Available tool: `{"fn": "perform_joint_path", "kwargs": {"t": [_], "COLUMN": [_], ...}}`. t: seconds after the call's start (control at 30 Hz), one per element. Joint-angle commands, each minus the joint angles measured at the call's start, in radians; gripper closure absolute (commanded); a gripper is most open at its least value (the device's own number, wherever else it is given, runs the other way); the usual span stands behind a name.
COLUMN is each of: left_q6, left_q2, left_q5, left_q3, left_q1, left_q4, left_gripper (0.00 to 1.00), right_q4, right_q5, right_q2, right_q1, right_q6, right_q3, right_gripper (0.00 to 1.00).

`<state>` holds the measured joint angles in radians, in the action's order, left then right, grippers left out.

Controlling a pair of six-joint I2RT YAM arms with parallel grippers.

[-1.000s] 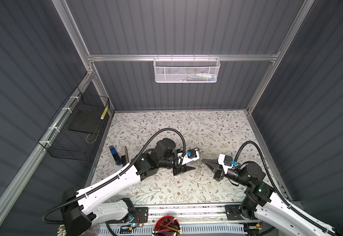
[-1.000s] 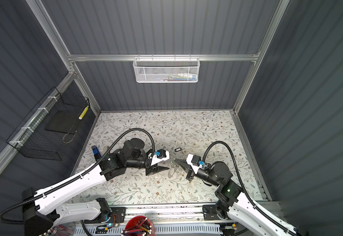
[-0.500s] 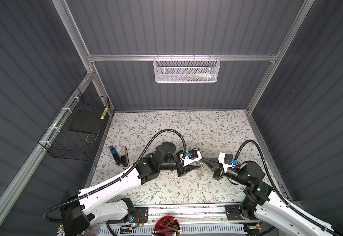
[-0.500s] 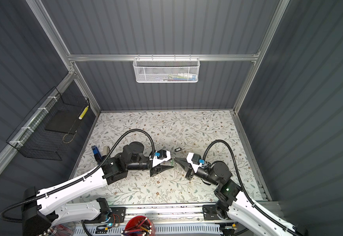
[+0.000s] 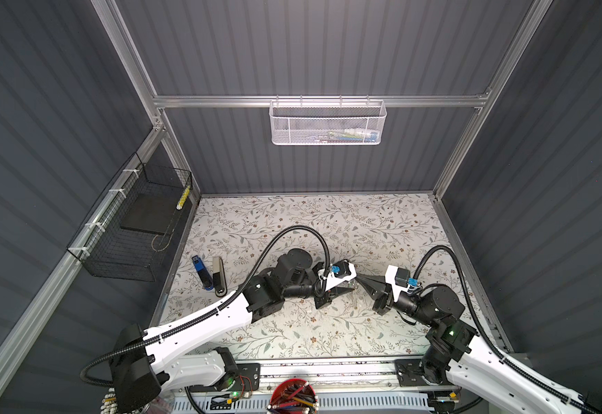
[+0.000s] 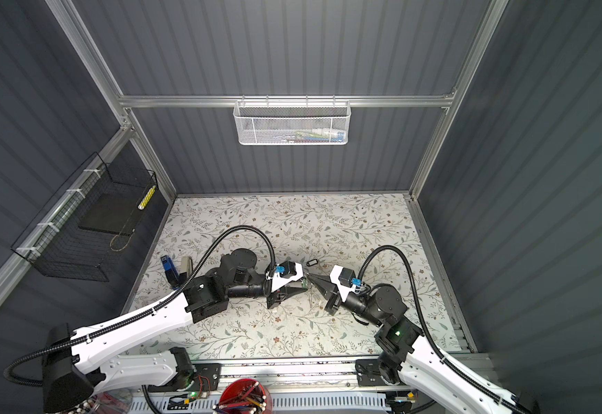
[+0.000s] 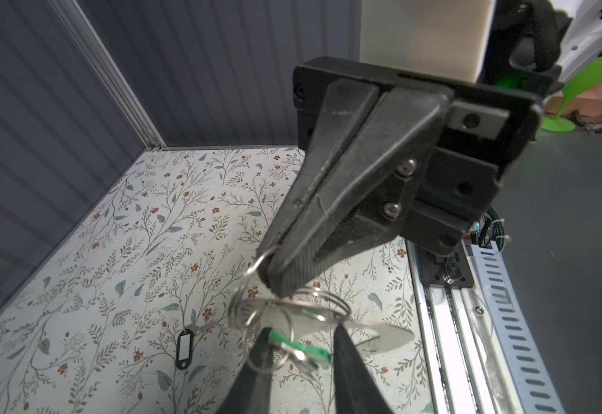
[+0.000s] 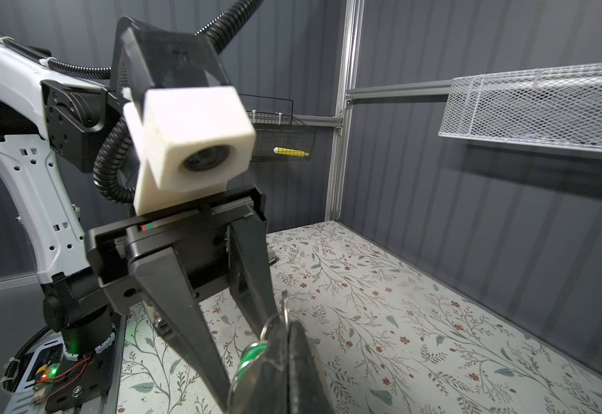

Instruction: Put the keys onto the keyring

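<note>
Right gripper [image 7: 274, 283], jaws shut, holds the keyring [image 7: 382, 331]. Left gripper [image 7: 299, 331] jaws half-closed astride the green key [image 7: 301, 347], grip unclear. Black-tagged key [image 7: 184, 347] lies unthreaded on the tabletop [image 7: 113, 251], twelve o'clock of them.

Left wrist view: the bottom edge is cutting off both fingers [image 7: 249, 383] of the left jaws. They are part open on either side of the bright green plastic key tag [image 7: 299, 347]. Its small metal key [image 7: 303, 359] is blurring into the tangled thin wire rings [image 7: 246, 315]. The closed tips of the right jaws are hiding the spot where they are clamping the silvery keyring [image 7: 382, 333], itself out of focus.

Right wrist view: the green tag is peeking out behind the right jaws, mostly hidden.

In a top view: the black-framed white-insert key tag [image 6: 312, 262] is showing as a speck, its key too small to tell. The contents of the white mesh wall basket [image 6: 290, 122] are reading only as a smear.
</note>
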<state>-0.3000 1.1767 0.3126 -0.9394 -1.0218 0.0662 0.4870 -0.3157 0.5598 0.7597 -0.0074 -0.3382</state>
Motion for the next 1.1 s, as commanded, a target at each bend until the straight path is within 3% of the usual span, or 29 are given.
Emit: {"fn": "perform_joint_path", "kwargs": {"t": [0.0, 0.23, 0.47, 0.73, 1.07], "left_q6": [0.016, 0.028, 0.012, -0.018, -0.077], "left_q2": [0.002, -0.006, -0.013, 0.006, 0.005], "left_q5": [-0.058, -0.131, -0.152, -0.030, 0.082], "left_q3": [-0.009, 0.007, 0.013, -0.005, -0.043], "left_q1": [-0.010, -0.037, -0.059, -0.061, -0.061], "left_q4": [-0.007, -0.038, -0.049, -0.006, 0.064], "left_gripper": [0.64, 0.64, 0.79, 1.00, 1.00], "right_q4": [0.070, 0.072, 0.071, 0.085, 0.086], "right_q5": [0.015, 0.032, 0.038, 0.022, -0.010], "right_q2": [-0.012, -0.020, -0.020, -0.031, -0.062], "right_q1": [-0.001, -0.001, -0.001, -0.002, -0.003], "right_q6": [0.015, 0.019, 0.018, 0.011, -0.001], "right_q3": [-0.001, 0.004, 0.007, 0.010, 0.024], "right_gripper": [1.00, 1.00, 1.00, 1.00, 1.00]}}
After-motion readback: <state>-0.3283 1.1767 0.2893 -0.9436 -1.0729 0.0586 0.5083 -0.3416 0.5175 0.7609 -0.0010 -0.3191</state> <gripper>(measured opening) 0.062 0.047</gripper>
